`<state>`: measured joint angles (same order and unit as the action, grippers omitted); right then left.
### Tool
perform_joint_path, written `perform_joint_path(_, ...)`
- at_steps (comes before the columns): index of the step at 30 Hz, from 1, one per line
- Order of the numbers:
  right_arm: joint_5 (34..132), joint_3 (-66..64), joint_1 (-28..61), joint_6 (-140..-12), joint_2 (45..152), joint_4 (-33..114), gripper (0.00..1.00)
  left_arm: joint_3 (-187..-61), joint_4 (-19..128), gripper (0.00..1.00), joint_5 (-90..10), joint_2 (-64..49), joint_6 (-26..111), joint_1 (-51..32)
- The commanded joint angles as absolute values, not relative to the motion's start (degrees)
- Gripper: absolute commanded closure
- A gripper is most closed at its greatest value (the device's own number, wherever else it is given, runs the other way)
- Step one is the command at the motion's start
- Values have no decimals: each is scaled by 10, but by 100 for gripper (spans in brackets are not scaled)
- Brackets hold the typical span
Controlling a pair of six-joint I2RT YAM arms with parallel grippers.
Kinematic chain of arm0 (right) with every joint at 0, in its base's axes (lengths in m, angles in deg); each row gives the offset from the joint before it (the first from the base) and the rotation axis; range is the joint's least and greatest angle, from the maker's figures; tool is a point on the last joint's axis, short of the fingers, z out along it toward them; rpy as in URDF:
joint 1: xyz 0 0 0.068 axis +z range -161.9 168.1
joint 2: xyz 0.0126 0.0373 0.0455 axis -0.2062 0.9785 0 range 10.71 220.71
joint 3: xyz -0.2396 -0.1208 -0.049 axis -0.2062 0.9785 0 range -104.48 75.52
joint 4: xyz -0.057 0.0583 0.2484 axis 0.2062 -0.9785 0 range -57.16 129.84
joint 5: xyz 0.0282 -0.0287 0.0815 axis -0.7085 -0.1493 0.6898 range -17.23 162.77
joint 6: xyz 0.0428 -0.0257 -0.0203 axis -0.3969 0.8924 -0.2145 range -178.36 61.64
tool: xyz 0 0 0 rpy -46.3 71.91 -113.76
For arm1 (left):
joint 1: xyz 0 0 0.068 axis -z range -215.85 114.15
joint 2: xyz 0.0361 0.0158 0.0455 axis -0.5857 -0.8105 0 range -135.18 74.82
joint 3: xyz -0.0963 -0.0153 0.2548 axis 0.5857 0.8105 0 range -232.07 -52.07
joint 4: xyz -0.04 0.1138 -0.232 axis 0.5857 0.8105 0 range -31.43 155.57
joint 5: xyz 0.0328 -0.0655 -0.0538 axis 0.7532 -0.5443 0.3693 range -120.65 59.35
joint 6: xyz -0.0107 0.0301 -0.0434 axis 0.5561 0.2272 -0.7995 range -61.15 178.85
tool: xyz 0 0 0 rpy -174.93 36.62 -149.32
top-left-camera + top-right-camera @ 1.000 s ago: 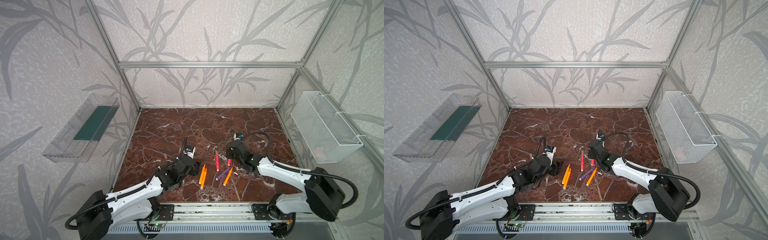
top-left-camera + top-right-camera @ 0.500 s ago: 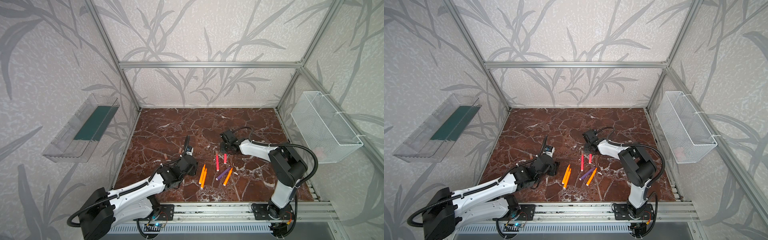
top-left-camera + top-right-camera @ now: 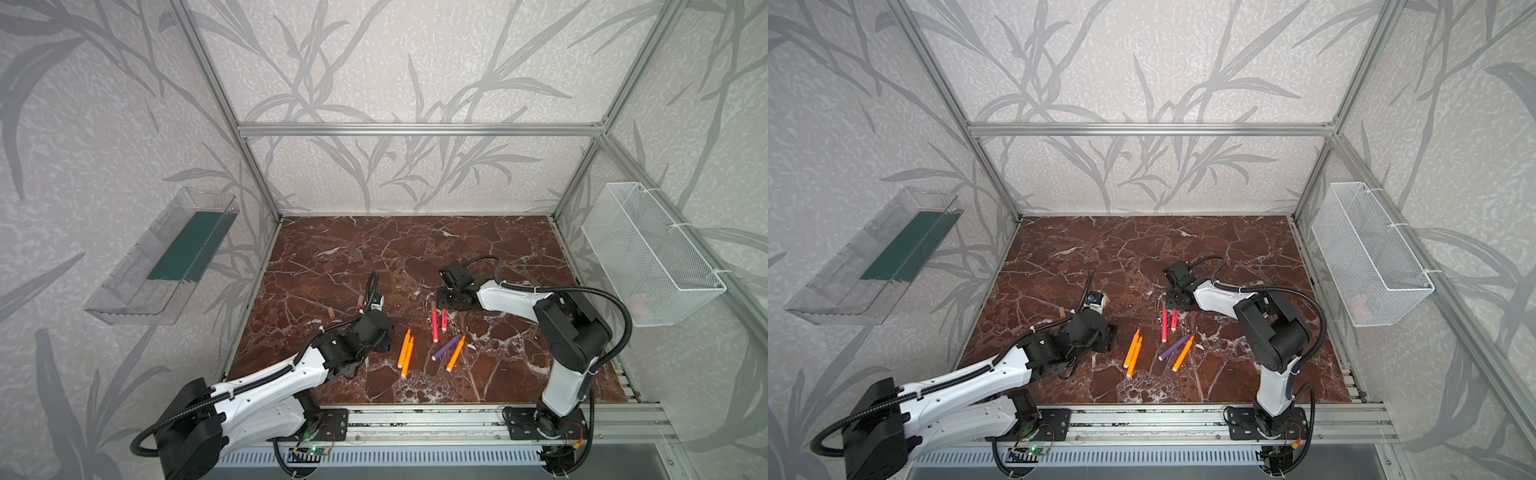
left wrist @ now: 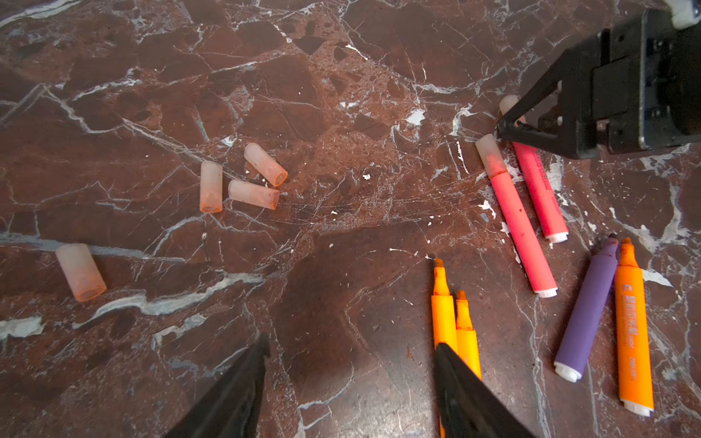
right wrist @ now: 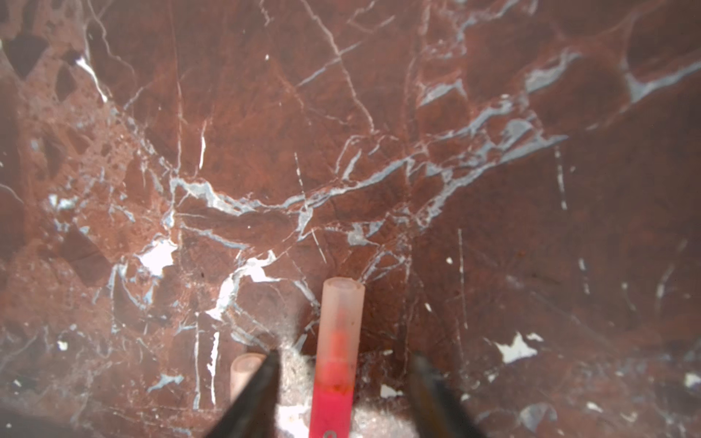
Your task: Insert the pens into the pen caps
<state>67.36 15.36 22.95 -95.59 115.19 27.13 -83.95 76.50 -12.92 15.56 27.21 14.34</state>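
Two pink-red pens point(image 4: 523, 227) lie side by side at the centre of the table point(image 3: 374, 257), each fitted at its far end with one of the pen caps. Four uncapped pens lie nearer: an orange pair point(image 4: 451, 322) touching each other and, to their right, a purple pen point(image 4: 588, 311) beside a third orange pen point(image 4: 631, 326). Four loose pen caps lie left of the pens, three clustered point(image 4: 253, 194) and one point(image 4: 80, 271) apart.

Jaw state:
- The right gripper point(image 5: 345, 355) has its jaws apart, straddling the capped end of one pink-red pen with a gap on each side. Nothing is clamped.
- The left gripper point(image 4: 351, 343) has its jaws apart and empty, well above the table, with one finger point(image 4: 455, 379) above the orange pair.

Hazards from this position:
1. One right finger point(image 5: 261, 379) stands just beside the neighbouring cap. A sideways withdrawal would likely knock that pen and set it rolling.
2. The frames do not show whether the cap is fully seated. A loose cap could slip off if it is disturbed.
3. Closing the left jaws here would catch only air, above the pens.
4. The loose caps are small and round. An off-axis approach would likely push them away.
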Motion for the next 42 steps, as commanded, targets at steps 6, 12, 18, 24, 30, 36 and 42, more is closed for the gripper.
perform_joint_path(6, 688, 192, 228, -902, 1028, 278, 1, -850, 798, 25, -99, 180, 271, 142)
perform_joint_path(12, 736, 251, 228, -880, 923, 331, 1, -863, 833, 25, -127, 194, 264, 142)
perform_joint_path(18, 749, 294, 228, -882, 856, 362, 1, -846, 848, 25, -177, 204, 231, 146)
perform_joint_path(24, 757, 369, 233, -894, 783, 425, 1, -817, 846, 31, -216, 208, 189, 164)
perform_joint_path(30, 728, 411, 243, -883, 686, 420, 1, -819, 810, 35, -225, 147, 173, 219)
perform_joint_path(36, 730, 433, 245, -889, 646, 413, 1, -869, 779, 43, -200, 19, 176, 244)
perform_joint_path(42, 719, 461, 246, -895, 605, 411, 1, -885, 741, 52, -185, -37, 175, 244)
